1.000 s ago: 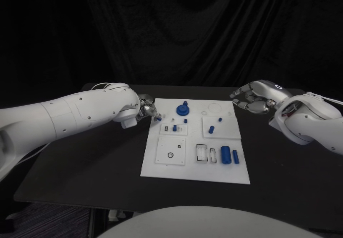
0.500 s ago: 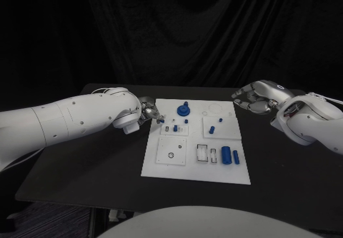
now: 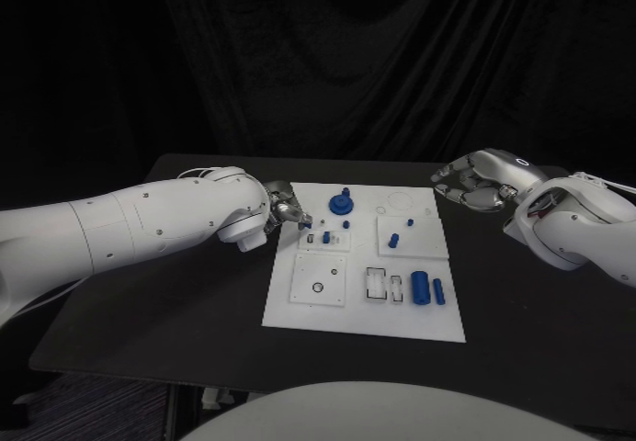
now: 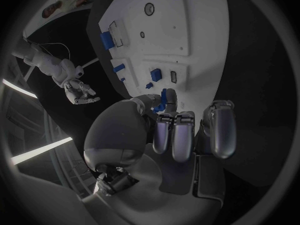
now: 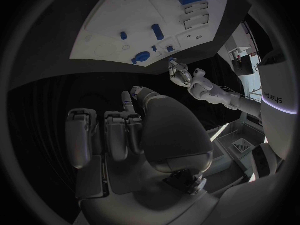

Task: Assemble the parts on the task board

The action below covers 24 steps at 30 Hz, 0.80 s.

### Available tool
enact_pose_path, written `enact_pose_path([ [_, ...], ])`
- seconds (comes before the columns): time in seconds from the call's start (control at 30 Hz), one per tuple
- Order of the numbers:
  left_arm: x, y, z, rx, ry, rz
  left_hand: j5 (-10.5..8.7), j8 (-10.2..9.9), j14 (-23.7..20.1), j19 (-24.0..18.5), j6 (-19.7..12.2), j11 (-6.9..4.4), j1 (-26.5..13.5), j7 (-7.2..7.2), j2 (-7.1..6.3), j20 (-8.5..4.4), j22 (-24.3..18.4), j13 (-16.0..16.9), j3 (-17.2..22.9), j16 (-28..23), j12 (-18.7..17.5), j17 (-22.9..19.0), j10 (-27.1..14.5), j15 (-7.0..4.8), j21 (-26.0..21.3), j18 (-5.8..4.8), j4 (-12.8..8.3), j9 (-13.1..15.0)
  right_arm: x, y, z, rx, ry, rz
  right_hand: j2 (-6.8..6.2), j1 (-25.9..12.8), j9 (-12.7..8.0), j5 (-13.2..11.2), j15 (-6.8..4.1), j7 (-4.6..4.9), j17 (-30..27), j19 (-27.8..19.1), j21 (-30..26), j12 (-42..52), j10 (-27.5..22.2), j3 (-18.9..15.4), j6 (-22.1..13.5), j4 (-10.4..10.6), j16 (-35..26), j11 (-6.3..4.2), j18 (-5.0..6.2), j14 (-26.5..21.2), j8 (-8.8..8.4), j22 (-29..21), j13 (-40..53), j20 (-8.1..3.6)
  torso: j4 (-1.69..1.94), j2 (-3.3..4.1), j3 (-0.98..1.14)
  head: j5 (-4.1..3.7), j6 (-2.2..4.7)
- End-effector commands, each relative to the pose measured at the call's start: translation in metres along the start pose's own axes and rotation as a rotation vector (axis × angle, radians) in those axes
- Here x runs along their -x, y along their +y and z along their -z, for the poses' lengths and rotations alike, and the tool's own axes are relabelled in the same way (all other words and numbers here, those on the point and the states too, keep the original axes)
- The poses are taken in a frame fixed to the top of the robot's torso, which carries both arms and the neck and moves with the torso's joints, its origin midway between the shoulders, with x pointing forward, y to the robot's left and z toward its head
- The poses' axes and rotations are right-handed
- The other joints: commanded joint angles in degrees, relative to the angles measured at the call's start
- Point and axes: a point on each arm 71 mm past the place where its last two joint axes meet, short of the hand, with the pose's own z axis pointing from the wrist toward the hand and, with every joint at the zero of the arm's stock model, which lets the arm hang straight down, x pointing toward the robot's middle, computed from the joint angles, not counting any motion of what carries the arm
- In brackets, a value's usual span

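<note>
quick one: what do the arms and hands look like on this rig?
Both arms are glossy white rounded shells with small dark screw dots. The left hand and right hand are silver metal with segmented fingers. Thin cables loop at the right arm.

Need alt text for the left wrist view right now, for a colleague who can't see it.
The left hand pinches a small blue part over the white task board, near other blue parts on it. The right hand hangs beyond the board, its fingers apart.

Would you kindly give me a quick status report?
Left hand pinches a blue part over the task board. Right hand holds nothing, off-board. Nothing in the way.
</note>
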Motion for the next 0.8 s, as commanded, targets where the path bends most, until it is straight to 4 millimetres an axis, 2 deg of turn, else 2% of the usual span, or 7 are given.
enact_pose_path([
  [0.03,-0.003,-0.003,-0.001,-0.025,-0.014,-0.030,0.04,0.3,6.0,-0.3,0.8,-0.49,0.2,-0.74,0.67,-0.20,11.0,15.1,1.8,0.1,0.2,15.1,6.1,-0.36,-0.3,0.48,-1.6,1.3,-0.001,-0.002,0.000,-0.019,0.003,0.000,0.27,-0.4,-0.1,0.3,0.38,0.01,15.1,4.4,-0.4,0.1,6.1,0.3,0.4,-0.1,0.2,0.30,-0.03,6.1,-0.19,13.9,15.1,0.39,-0.04,0.04,0.01,0.12,-0.01],
  [0.17,-0.008,-0.002,-0.003,-0.024,-0.005,-0.045,0.05,0.3,6.0,-0.3,0.8,-0.49,0.1,-0.74,0.71,-0.20,11.0,15.1,1.8,0.1,0.2,15.1,6.1,-0.36,-0.4,0.49,-1.6,1.3,-0.001,-0.002,0.000,-0.019,0.004,0.000,0.27,-0.5,-0.1,0.3,0.40,0.03,15.1,4.4,-0.4,0.1,6.1,0.3,0.4,-0.1,0.2,0.32,-0.04,6.1,-0.18,13.9,15.1,0.40,0.10,-0.02,-0.02,-0.09,-0.01],
  [0.3,-0.012,0.000,-0.005,-0.019,0.004,-0.060,0.08,0.3,6.0,-0.2,0.8,-0.49,0.1,-0.73,0.81,-0.21,11.1,15.1,1.8,0.1,0.2,15.1,6.1,-0.37,-0.3,0.46,-1.5,1.3,-0.001,-0.002,0.000,-0.018,0.003,0.000,0.27,-0.5,-0.1,0.3,0.40,0.03,15.1,4.4,-0.4,0.1,6.1,0.3,0.4,-0.1,0.2,0.32,-0.04,6.1,-0.18,13.9,15.1,0.40,-0.06,-0.02,0.03,-0.07,-0.01],
  [0.43,-0.016,0.002,-0.006,-0.017,0.016,-0.069,0.09,0.3,6.0,-0.2,0.8,-0.49,0.1,-0.73,0.84,-0.22,11.1,15.1,1.8,0.1,0.2,15.1,6.1,-0.37,-0.2,0.46,-1.5,1.3,-0.001,-0.002,0.000,-0.017,0.002,0.000,0.27,-0.5,-0.1,0.3,0.40,0.03,15.1,4.4,-0.4,0.1,6.1,0.3,0.4,-0.1,0.2,0.32,-0.04,6.1,-0.18,13.9,15.1,0.40,0.05,-0.05,0.01,-0.23,-0.01],
  [0.53,-0.016,0.002,-0.006,-0.017,0.017,-0.070,0.08,0.3,6.0,-0.3,0.8,-0.48,0.0,-0.70,0.80,-0.23,11.0,15.1,1.7,0.1,0.2,15.1,6.1,-0.37,-0.3,0.48,-1.4,1.2,0.000,-0.002,0.000,-0.018,0.002,0.001,0.27,-0.5,-0.1,0.3,0.40,0.03,15.1,4.4,-0.4,0.1,6.1,0.3,0.4,-0.1,0.2,0.32,-0.04,6.1,-0.18,13.9,15.1,0.40,-0.03,-0.06,0.08,-0.13,-0.01],
  [0.67,-0.017,0.004,-0.007,-0.016,0.020,-0.072,0.12,0.3,6.0,-0.2,0.8,-0.47,-0.1,-0.70,0.78,-0.23,11.1,15.1,1.6,0.1,0.2,15.1,6.1,-0.37,-0.3,0.46,-1.4,1.2,-0.001,-0.002,0.000,-0.017,0.002,0.001,0.27,-0.5,-0.1,0.3,0.40,0.03,15.1,4.4,-0.4,0.1,6.1,0.3,0.4,-0.1,0.2,0.32,-0.04,6.1,-0.18,13.9,15.1,0.40,0.01,-0.04,0.02,-0.16,-0.01],
  [0.8,-0.018,0.004,-0.007,-0.013,0.024,-0.073,0.12,0.3,6.0,-0.2,0.8,-0.47,-0.1,-0.70,0.78,-0.23,11.1,15.1,1.6,0.1,0.2,15.1,6.1,-0.37,-0.3,0.46,-1.4,1.2,-0.001,-0.002,0.000,-0.017,0.002,0.001,0.27,-0.5,-0.1,0.3,0.40,0.03,15.1,4.4,-0.4,0.1,6.1,0.3,0.4,-0.1,0.2,0.32,-0.04,6.1,-0.18,13.9,15.1,0.40,-0.08,-0.03,0.07,-0.03,-0.01],
])
